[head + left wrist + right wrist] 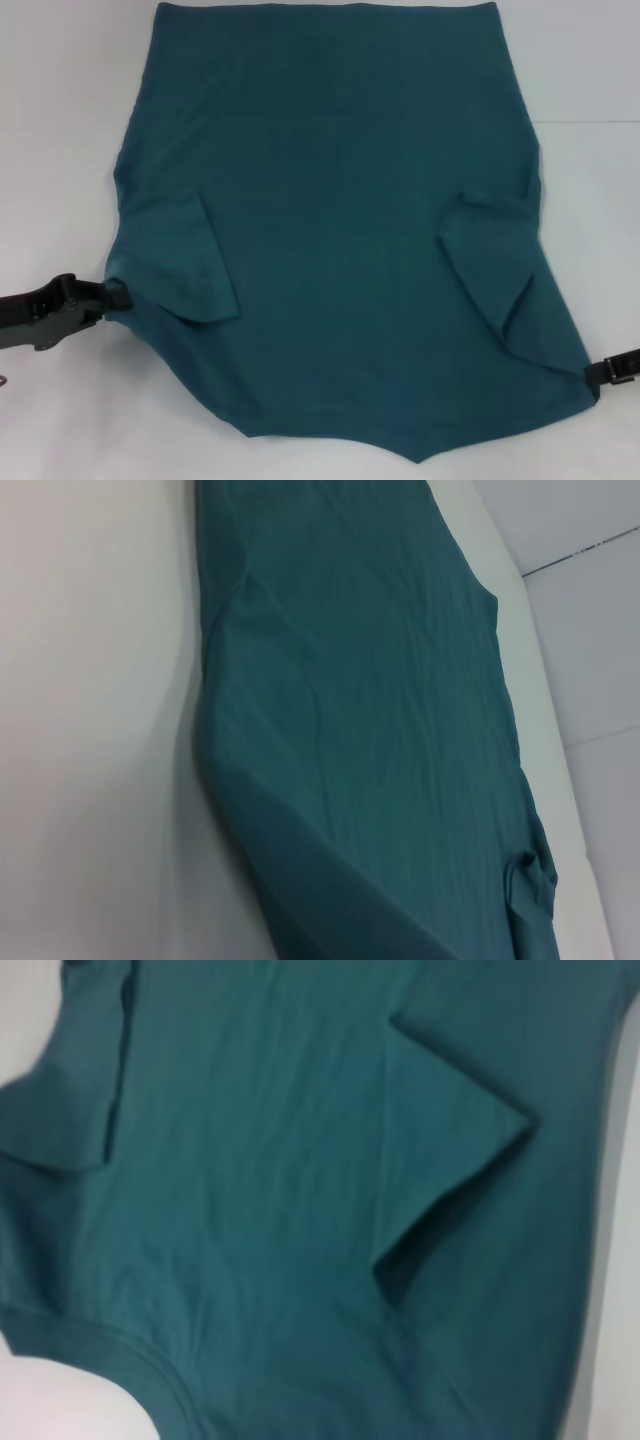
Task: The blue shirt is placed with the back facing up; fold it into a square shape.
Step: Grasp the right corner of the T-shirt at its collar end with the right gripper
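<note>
The blue shirt [330, 200] lies spread on the white table [60, 120], plain side up, with its hem at the far edge and its collar near me. Both short sleeves are folded inward onto the body, the left one [185, 260] and the right one [490, 260]. My left gripper [116, 294] is at the shirt's near-left shoulder corner, shut on the cloth, which bunches toward it. My right gripper [598, 371] is at the near-right shoulder corner, part open. The shirt takes up about half of the left wrist view [380, 730] and fills the right wrist view [250, 1160], where the collar band [130, 1360] shows.
Bare white table shows to the left [50, 200] and right [590, 200] of the shirt. A seam line in the tabletop [590, 122] runs at the far right. The shirt's far hem reaches the top of the head view.
</note>
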Motion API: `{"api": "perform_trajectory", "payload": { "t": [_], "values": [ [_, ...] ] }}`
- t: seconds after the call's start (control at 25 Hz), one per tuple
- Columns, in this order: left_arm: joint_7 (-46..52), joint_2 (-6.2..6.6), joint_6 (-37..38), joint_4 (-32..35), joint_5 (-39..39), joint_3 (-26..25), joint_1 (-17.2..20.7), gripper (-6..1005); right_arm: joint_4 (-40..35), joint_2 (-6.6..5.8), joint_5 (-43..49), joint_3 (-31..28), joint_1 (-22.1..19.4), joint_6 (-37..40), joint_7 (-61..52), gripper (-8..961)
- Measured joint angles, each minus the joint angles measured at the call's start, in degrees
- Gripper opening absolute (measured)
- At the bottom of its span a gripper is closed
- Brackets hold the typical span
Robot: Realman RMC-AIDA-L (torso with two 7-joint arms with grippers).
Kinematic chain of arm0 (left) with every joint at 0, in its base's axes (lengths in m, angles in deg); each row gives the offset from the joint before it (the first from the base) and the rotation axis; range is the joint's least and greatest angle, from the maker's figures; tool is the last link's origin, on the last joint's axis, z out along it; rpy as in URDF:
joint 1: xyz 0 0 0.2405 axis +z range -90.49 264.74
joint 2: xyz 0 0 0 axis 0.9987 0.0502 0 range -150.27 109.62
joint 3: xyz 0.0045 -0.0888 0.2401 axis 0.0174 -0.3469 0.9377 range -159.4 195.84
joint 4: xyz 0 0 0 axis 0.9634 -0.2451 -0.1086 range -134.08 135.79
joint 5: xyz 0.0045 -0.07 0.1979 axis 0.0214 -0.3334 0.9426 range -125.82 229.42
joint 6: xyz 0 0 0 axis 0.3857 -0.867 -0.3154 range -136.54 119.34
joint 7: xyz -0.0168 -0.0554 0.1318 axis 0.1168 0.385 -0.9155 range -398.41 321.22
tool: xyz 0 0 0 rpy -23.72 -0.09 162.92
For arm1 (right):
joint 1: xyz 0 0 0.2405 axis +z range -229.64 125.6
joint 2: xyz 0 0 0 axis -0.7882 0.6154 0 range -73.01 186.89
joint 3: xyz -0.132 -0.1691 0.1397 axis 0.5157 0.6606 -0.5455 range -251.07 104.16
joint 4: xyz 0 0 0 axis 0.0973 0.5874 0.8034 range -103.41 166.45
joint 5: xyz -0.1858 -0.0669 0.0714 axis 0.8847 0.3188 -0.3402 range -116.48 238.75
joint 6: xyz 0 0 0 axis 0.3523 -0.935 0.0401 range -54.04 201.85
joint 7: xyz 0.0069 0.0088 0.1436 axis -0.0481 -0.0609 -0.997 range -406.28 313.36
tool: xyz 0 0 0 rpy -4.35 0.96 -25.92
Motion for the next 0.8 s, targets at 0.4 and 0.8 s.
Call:
{"api": "perform_trajectory", "payload": {
  "t": [0.4,0.8],
  "values": [
    [-0.12,-0.12,-0.07,0.00,-0.01,-0.01,0.05,33,0.02,0.51,2.10,-0.15,0.56,-1.57,-1.27,495],
    [-0.11,-0.27,-0.15,0.00,-0.03,-0.27,0.32,34,0.11,1.46,2.78,0.10,0.81,-3.55,-2.29,479]
  ]
}}
